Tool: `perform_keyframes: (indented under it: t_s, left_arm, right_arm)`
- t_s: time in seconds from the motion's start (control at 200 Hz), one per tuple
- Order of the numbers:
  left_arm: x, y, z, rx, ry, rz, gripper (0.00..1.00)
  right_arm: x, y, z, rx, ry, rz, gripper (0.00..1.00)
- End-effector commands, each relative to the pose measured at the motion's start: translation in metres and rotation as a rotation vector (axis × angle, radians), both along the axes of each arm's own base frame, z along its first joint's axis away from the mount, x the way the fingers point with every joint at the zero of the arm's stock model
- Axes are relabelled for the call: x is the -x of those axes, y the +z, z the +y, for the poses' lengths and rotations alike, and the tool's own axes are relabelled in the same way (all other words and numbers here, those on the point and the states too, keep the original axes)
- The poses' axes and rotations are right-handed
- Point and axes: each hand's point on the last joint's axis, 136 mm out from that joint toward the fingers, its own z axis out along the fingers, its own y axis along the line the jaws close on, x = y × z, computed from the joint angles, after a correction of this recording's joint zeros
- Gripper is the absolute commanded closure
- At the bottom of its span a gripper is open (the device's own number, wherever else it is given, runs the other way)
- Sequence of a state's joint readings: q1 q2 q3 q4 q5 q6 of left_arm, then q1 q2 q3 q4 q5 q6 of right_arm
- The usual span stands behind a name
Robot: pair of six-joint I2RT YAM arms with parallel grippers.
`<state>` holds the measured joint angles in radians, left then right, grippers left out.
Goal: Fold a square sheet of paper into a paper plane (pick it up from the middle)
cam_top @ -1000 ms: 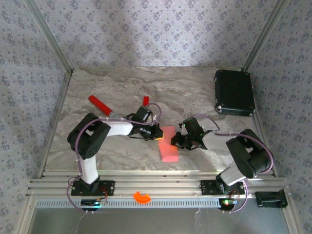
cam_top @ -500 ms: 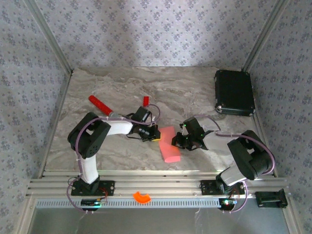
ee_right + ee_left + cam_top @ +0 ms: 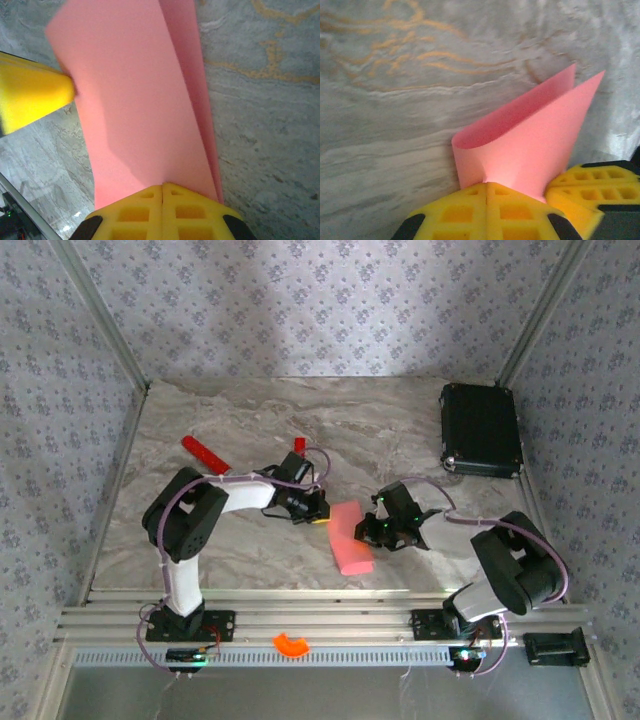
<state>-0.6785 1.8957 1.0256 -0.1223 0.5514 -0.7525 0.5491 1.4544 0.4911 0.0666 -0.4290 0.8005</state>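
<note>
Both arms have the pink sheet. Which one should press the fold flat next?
Left, probably: the left gripper is shut on the sheet of paper right beside its rounded, uncreased fold. The right gripper clamps the flat layers and can anchor.

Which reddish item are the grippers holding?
The folded pink paper, pinched by left gripper and right gripper; the red stick and small red block lie free.

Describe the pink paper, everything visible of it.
The paper is thin, matte and salmon-pink, folded over into two layers that form a narrow strip. In the left wrist view the fold is a soft rounded loop, not pressed flat, and two corners stand apart. The left gripper is shut on its left side and the right gripper on its right side.
</note>
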Motion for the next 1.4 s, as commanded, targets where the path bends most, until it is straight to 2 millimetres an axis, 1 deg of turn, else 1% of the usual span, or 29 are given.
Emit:
perform_keyframes:
  t_s: [0.0,0.085,0.16,0.27,0.36,0.455,0.555,0.635,0.79,0.94,1.059,1.159,1.269,1.349,1.394]
  left_arm:
    - [0.007,-0.023,0.017,-0.089,0.020,0.030,1.00]
    - [0.010,-0.030,0.027,-0.143,0.021,0.027,1.00]
    - [0.008,-0.026,0.026,-0.135,0.019,0.015,1.00]
    - [0.002,-0.003,0.019,-0.088,0.021,-0.028,1.00]
    - [-0.006,0.021,0.010,-0.032,0.021,-0.071,1.00]
    - [-0.008,0.045,-0.002,0.047,0.007,-0.099,1.00]
    - [-0.007,0.056,-0.015,0.107,-0.022,-0.099,1.00]
    - [-0.006,0.050,-0.021,0.110,-0.034,-0.085,1.00]
    - [-0.008,0.030,-0.025,0.102,-0.028,-0.059,1.00]
    - [-0.016,0.005,-0.015,0.062,0.001,-0.042,1.00]
    - [-0.029,-0.007,0.000,0.025,0.047,-0.056,1.00]
    - [-0.042,-0.010,0.013,-0.001,0.090,-0.076,1.00]
    - [-0.056,-0.007,0.025,-0.010,0.131,-0.093,1.00]
    - [-0.062,-0.005,0.031,-0.019,0.150,-0.098,1.00]
    - [-0.063,-0.004,0.033,-0.023,0.153,-0.098,1.00]
  right_arm:
    - [0.027,-0.031,-0.031,0.138,-0.051,0.127,1.00]
    - [0.025,-0.029,-0.030,0.136,-0.053,0.121,1.00]
    - [0.025,-0.028,-0.029,0.134,-0.055,0.118,1.00]
    - [0.024,-0.028,-0.029,0.133,-0.057,0.116,1.00]
    - [0.026,-0.030,-0.029,0.135,-0.057,0.120,1.00]
    - [0.026,-0.030,-0.029,0.133,-0.055,0.120,1.00]
    - [0.025,-0.030,-0.029,0.135,-0.056,0.121,1.00]
    - [0.026,-0.031,-0.028,0.133,-0.055,0.123,1.00]
    - [0.026,-0.032,-0.027,0.133,-0.054,0.125,1.00]
    - [0.028,-0.033,-0.027,0.134,-0.053,0.127,1.00]
    - [0.030,-0.034,-0.027,0.134,-0.052,0.130,1.00]
    - [0.031,-0.035,-0.027,0.133,-0.051,0.132,1.00]
    - [0.032,-0.035,-0.025,0.131,-0.051,0.130,1.00]
    - [0.032,-0.036,-0.025,0.132,-0.050,0.129,1.00]
    - [0.032,-0.035,-0.024,0.129,-0.053,0.127,1.00]
